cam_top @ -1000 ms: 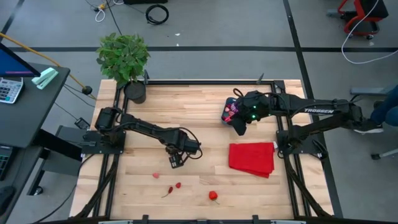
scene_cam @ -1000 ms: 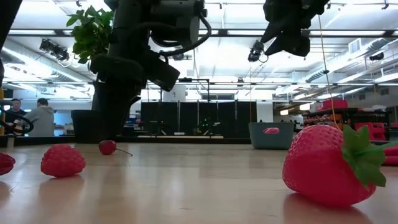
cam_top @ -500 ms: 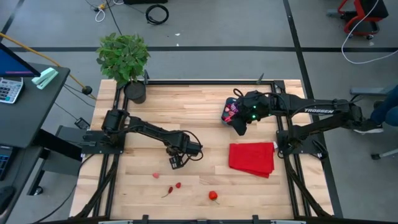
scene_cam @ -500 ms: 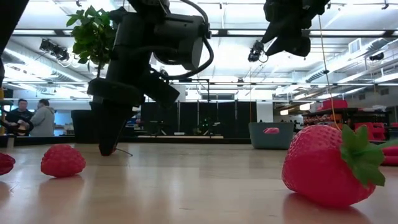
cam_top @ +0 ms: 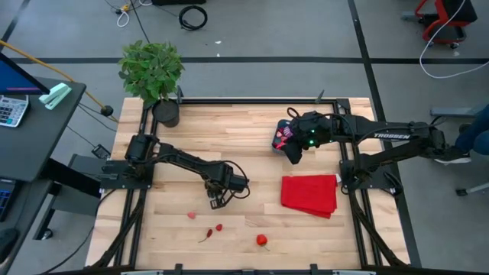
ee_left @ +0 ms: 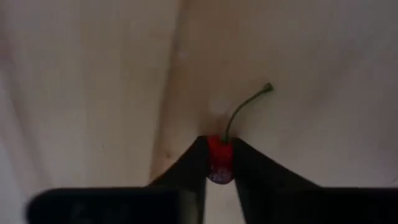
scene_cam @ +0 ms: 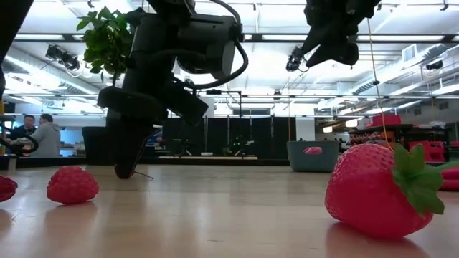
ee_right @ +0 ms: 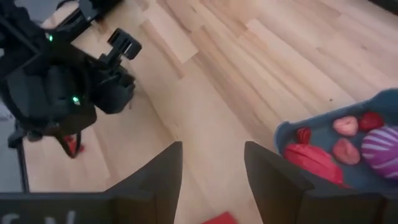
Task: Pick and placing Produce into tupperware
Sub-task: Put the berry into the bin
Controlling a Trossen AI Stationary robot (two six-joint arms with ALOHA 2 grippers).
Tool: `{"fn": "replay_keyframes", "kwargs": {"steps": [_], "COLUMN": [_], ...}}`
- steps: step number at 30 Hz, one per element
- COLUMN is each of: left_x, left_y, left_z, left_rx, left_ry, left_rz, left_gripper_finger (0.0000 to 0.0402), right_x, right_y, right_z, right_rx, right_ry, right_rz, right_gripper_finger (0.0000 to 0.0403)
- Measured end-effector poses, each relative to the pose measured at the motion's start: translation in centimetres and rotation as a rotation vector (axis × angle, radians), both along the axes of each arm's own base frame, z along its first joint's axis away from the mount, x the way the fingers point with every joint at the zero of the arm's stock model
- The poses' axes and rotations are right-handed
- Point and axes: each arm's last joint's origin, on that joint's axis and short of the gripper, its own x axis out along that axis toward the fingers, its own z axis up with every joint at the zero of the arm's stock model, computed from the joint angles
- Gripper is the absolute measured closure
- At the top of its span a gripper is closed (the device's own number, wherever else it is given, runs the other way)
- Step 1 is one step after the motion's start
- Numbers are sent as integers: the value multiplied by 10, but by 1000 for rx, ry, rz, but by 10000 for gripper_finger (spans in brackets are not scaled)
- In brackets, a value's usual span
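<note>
A small red cherry [ee_left: 219,157] with a green stem [ee_left: 247,104] lies on the wooden table, and my left gripper [cam_top: 218,202] is shut on it at the table's middle. In the low view the left gripper [scene_cam: 125,169] reaches down to the tabletop. The blue tupperware [cam_top: 284,137] stands at the far right with several red and pink pieces and a purple one [ee_right: 380,148] inside. My right gripper [cam_top: 294,158] hangs open beside it, above the table, with nothing between its fingers [ee_right: 160,171]. My left gripper pinches the cherry's round body [ee_left: 219,149] between its two fingertips. The fingers come from above, pointing down. The cherry sits at table height, and its stem sticks out free beyond the fingers, over the wood.
Loose produce lies near the front edge: a pink piece [cam_top: 192,215], two small red pieces [cam_top: 214,229] and a strawberry [cam_top: 262,241]. A red cloth [cam_top: 309,195] lies flat at the right. A potted plant [cam_top: 157,76] stands at the far left corner. People show in the room behind.
My left gripper has gone down to the table over the cherry and shut on it. The cherry has stayed where it was. My right gripper has kept still.
</note>
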Motion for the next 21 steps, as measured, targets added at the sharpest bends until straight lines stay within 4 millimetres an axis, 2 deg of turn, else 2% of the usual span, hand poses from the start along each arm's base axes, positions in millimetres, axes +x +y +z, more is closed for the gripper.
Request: {"fn": "replay_keyframes", "kwargs": {"steps": [2,4,8,12,17,19,21], "left_x": [2,8,35,69,96,100,105], "left_y": [5,13,36,74,133,154,170], "left_z": [2,10,44,95,158,171,171], "left_rx": [11,8,-2,10,13,-54,-95], "left_ry": [5,-16,-155,-434,-843,-963,-1008], "left_rz": [-18,-28,5,31,74,74,111], "left_gripper_finger": [368,368,368,368,368,368,368], "right_x": [0,0,-5,-11,-20,-25,-29], "right_y": [0,2,16,47,95,112,125], "right_z": [0,-1,-4,-9,-10,-11,-12], "right_rx": [31,98,311,492,552,538,502], "right_ry": [-5,-5,57,181,270,281,270], "right_rz": [-35,-53,0,74,101,67,21], "right_gripper_finger": [223,223,223,223,223,223,223]}}
